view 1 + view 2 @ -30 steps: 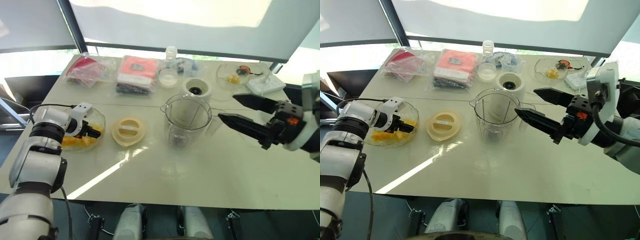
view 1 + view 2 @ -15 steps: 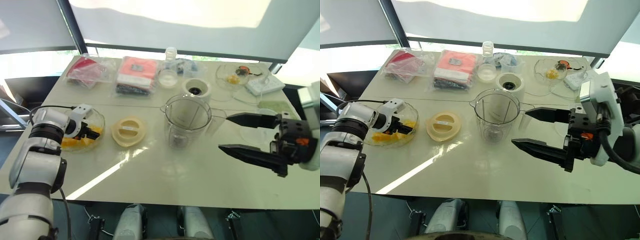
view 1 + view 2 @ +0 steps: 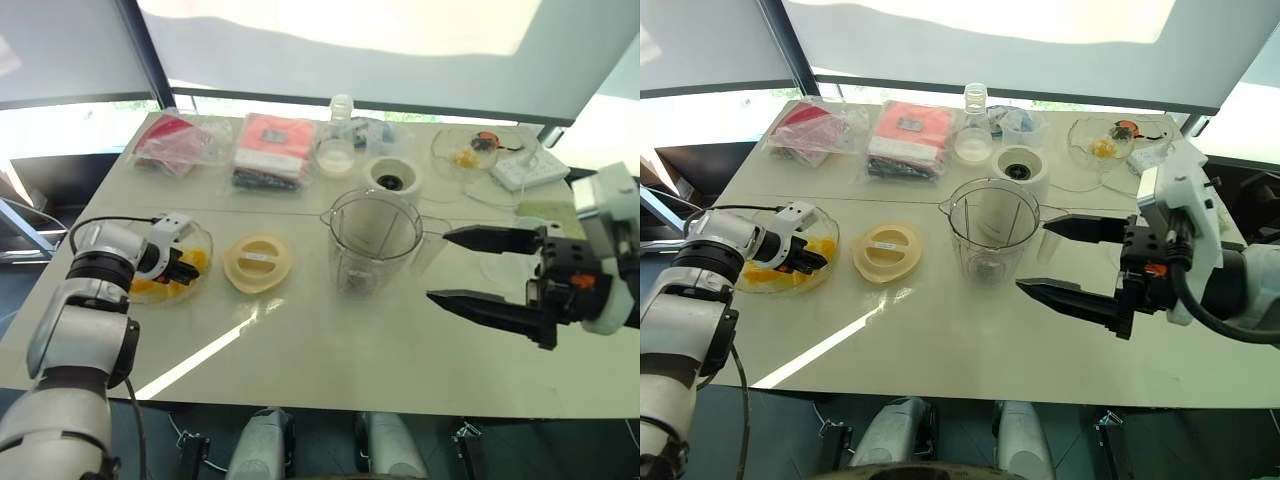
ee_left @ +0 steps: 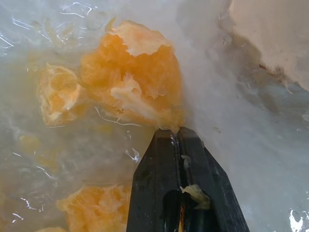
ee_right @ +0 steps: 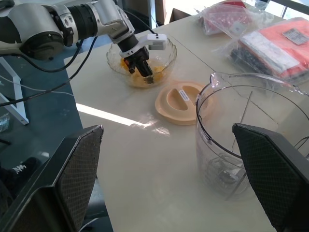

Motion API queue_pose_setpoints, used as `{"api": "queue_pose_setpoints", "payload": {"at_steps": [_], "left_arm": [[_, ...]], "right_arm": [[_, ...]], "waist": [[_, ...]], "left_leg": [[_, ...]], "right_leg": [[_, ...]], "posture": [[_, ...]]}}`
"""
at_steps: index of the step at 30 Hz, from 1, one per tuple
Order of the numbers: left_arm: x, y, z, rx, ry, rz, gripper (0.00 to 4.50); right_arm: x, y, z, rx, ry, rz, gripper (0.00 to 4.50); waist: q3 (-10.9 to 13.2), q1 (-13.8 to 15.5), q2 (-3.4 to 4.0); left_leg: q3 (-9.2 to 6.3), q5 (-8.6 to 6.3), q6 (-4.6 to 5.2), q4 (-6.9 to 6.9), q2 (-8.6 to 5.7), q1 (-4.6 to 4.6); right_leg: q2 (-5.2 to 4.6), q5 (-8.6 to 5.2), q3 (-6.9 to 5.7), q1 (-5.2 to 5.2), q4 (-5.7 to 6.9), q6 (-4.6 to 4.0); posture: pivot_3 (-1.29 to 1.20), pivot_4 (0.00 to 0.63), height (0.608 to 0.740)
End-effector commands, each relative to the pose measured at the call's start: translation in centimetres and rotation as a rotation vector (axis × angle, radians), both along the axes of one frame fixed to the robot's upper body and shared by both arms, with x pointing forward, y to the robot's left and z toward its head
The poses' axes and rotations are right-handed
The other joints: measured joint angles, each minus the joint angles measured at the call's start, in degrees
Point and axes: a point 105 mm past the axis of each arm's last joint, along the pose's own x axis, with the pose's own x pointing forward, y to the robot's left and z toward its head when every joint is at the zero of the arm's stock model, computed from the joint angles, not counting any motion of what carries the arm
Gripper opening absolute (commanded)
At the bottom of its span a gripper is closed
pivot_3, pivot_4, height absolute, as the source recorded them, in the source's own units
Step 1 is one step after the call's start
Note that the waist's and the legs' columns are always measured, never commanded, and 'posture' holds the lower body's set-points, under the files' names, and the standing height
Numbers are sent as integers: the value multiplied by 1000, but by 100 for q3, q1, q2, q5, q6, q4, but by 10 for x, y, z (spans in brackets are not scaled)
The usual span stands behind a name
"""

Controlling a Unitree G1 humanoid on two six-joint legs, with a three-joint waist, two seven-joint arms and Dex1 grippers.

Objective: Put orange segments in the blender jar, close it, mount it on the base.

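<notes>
Orange segments [image 4: 130,87] lie in a shallow glass bowl [image 3: 204,243] at the table's left. My left gripper [image 3: 185,268] reaches down into that bowl. It is shut, and its tips [image 4: 172,130] press on the edge of the biggest segment, with a shred of pulp on one finger. The clear blender jar [image 3: 372,240] stands empty and uncovered mid-table. Its cream lid [image 3: 257,262] lies flat between bowl and jar. The white base [image 3: 393,177] stands just behind the jar. My right gripper [image 3: 438,266] hovers wide open to the right of the jar, holding nothing.
Along the back edge are red packets in clear bags [image 3: 272,148], a small capped bottle [image 3: 342,104] and a small clear cup [image 3: 335,156]. A second glass bowl [image 3: 470,150] and a white power strip [image 3: 528,168] are at the back right.
My left gripper has shut inside the bowl without shifting. My right gripper has turned and moved slightly toward the table's front, still open.
</notes>
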Motion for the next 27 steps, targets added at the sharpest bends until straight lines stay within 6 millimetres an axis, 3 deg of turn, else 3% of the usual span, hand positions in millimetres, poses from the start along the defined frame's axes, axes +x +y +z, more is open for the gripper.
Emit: {"api": "queue_pose_setpoints", "payload": {"at_steps": [1,5,9,13,20,27], "left_arm": [[-1,15,5,20,-10,58,48],[11,21,49,-4,-125,60,48],[14,30,91,0,-227,36,48],[12,37,116,1,-280,25,48],[7,48,122,-13,-290,44,48],[6,44,127,-30,-299,8,48]], "right_arm": [[0,1,7,-4,-46,11,4500],[3,0,5,-9,-48,7,4500],[6,-2,3,-1,-47,4,4500],[10,-3,-1,12,-41,6,4500],[19,-5,-7,29,-44,13,4500],[21,-5,-9,33,-53,13,4500]], "waist": [[2,-2,-4],[17,-11,-31],[17,-3,-38],[17,-3,-37],[18,-3,-39],[18,0,-39]], "left_leg": [[0,0,0,0,0,0],[0,0,0,0,9,-18],[-12,1,-1,20,17,-93],[-8,-5,9,20,9,-93],[-8,-7,12,37,5,-92],[-9,-6,12,38,9,-91]], "right_leg": [[0,0,0,-1,0,0],[10,1,0,-20,2,1],[32,3,-10,-83,11,3],[31,3,-13,-79,8,3],[32,2,-14,-69,7,3],[38,3,-14,-70,11,5]], "posture": [[0,150,740],[0,150,740],[0,150,740],[0,150,740],[0,150,740],[0,150,740]]}}
